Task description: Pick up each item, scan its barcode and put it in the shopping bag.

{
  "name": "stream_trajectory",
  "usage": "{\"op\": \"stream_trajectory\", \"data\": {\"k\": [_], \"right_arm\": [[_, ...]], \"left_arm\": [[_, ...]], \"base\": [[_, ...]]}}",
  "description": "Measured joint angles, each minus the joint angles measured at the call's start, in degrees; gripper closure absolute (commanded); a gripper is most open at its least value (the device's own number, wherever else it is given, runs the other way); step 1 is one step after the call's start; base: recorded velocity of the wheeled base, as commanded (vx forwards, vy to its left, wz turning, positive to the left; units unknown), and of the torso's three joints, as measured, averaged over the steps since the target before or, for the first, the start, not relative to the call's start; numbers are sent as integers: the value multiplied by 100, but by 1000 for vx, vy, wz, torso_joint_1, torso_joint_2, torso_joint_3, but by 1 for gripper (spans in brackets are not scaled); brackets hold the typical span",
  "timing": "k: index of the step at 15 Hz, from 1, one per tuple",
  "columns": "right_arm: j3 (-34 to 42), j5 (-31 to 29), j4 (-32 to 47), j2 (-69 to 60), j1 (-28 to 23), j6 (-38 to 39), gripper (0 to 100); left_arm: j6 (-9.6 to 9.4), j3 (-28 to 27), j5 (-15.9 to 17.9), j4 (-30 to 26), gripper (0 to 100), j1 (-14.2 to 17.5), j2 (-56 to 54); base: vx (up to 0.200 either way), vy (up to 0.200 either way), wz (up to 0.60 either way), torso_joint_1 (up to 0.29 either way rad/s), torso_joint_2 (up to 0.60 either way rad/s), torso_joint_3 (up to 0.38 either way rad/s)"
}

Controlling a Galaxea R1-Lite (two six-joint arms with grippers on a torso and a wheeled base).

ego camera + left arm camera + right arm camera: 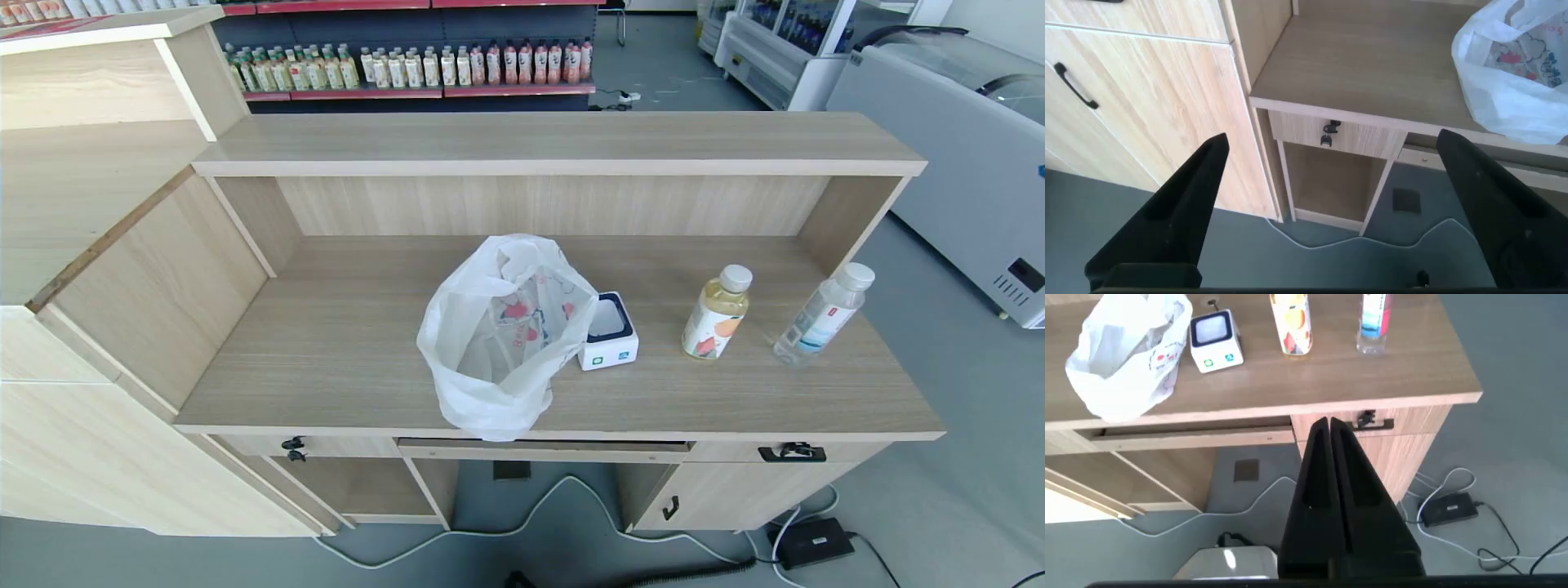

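Left jaws apart, right jaws together, both empty. We judge nothing bagged: juice bottle (pixel 717 314) and water bottle (pixel 820 317) stand outside the shopping bag (pixel 457 384).

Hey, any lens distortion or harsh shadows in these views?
Head view: wide-angle stretch, so the juice bottle and water bottle look tilted outward; light is even, shadows on the counter faint. Left wrist view: left gripper a dark silhouette; right wrist view: right gripper likewise.

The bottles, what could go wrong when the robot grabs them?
The clear bottle stands close to the right edge of the counter, so a bump might send it off. The shopping bag is floppy and slumps at the front edge; a bottle dropped in might tip it over.
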State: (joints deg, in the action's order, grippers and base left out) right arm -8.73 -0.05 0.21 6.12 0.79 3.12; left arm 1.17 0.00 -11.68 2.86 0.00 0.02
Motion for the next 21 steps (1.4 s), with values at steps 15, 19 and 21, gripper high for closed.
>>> {"op": "stream_trajectory", "data": {"k": [15,19,21], "right_arm": [[-2266,51,-3188,6689,-1015,-15,0],[-2288,29,-4703,8227,-884,-217,0],[-2272,27,-5263,8822,-731,-154,0]], "left_arm": [[2,0,-4,0,0,0,0],[2,0,-2,0,0,0,0],[2,0,-2,2,0,0,0]], "base": [[0,0,0,0,0,0],[0,0,0,0,0,0],[0,0,0,0,0,0]]}}
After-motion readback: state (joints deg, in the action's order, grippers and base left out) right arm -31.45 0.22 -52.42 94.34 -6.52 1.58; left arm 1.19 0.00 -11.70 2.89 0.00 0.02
